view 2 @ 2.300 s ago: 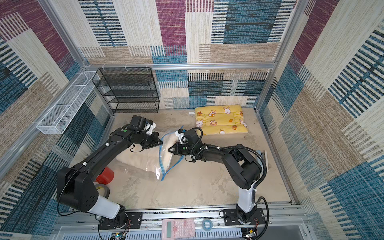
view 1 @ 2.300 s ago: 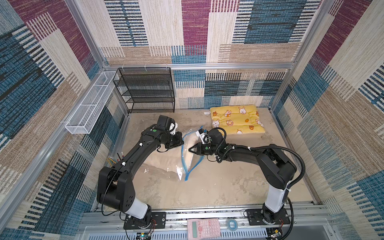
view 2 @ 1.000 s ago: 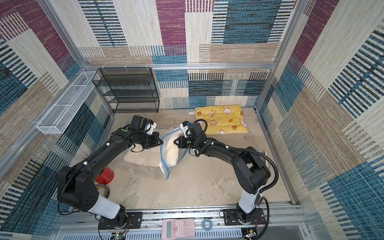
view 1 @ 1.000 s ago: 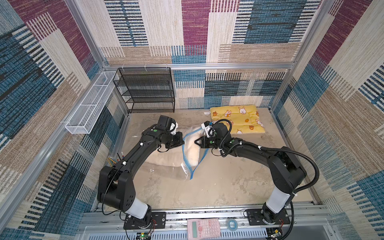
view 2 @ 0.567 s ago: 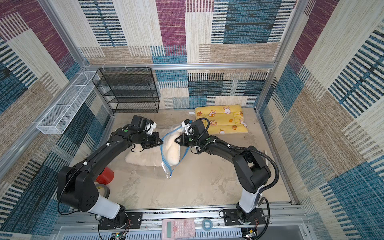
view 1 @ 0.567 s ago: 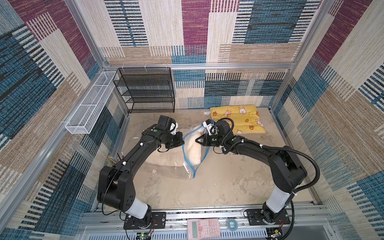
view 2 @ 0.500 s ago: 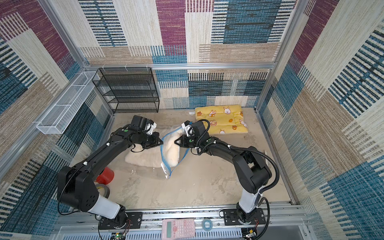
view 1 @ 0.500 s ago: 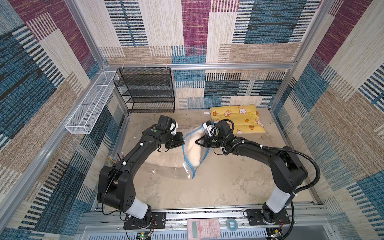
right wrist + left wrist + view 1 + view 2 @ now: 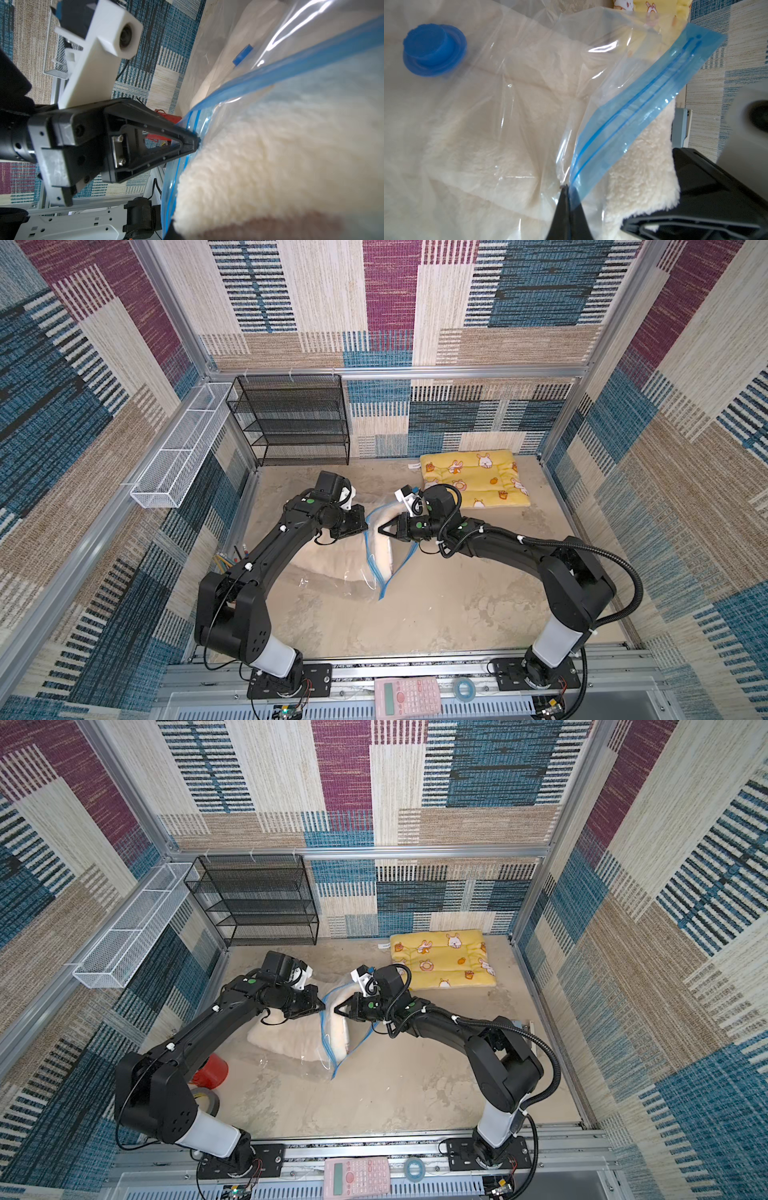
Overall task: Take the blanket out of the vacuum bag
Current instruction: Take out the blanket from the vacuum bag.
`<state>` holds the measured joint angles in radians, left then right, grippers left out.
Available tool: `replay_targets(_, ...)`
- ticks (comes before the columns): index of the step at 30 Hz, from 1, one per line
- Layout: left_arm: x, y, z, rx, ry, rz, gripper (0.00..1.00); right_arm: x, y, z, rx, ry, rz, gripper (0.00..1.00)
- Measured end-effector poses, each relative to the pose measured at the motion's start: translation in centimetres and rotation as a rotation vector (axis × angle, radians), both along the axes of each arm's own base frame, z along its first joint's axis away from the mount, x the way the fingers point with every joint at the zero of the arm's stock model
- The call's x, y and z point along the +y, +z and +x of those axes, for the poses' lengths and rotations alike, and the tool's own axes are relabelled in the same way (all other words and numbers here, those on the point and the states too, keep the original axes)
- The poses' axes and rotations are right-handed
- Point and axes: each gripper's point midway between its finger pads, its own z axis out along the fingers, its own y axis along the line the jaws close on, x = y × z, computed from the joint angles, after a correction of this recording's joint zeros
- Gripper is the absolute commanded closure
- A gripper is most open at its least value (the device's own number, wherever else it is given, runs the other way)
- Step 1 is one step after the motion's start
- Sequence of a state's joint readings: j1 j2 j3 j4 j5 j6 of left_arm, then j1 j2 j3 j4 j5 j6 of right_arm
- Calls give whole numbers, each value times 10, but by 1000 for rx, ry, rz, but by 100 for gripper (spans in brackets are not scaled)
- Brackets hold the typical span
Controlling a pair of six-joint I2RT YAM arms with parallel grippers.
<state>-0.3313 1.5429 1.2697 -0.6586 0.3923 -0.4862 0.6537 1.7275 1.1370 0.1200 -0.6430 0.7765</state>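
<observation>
Plastic of the vacuum bag [image 9: 529, 83] sits pinched in left pincer [image 9: 565, 188]; right pincer [image 9: 381, 532] opposite pinches the blanket [image 9: 259, 166].

Left pincer [image 9: 367, 527], right pincer [image 9: 380, 532]: both closed.

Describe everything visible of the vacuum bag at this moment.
The vacuum bag is clear, crinkled plastic with a blue zip strip and a round blue valve cap. It lies on the beige surface, mouth open, with a cream fleece blanket sticking partly out. The shut left tool pinches it beside the strip.
</observation>
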Motion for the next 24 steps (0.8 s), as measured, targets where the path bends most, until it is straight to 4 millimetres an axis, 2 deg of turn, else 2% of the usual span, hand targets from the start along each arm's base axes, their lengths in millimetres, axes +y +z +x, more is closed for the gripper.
replay_targets(4,-1,1,1,-4,-1,-2,100,-11,8,10,-29,-37,-23,100)
replay_targets(7,-2,1,1,-10,-4,-4,100,-29,11,21,-43,-87,-38,100)
replay_targets(12,-4,3,2,-16,-8,-10,100,-52,15,28,-50,-132,-45,100)
replay_targets(24,-4,2,1,-13,-10,-9,100,-63,16,20,-72,-112,-72,100)
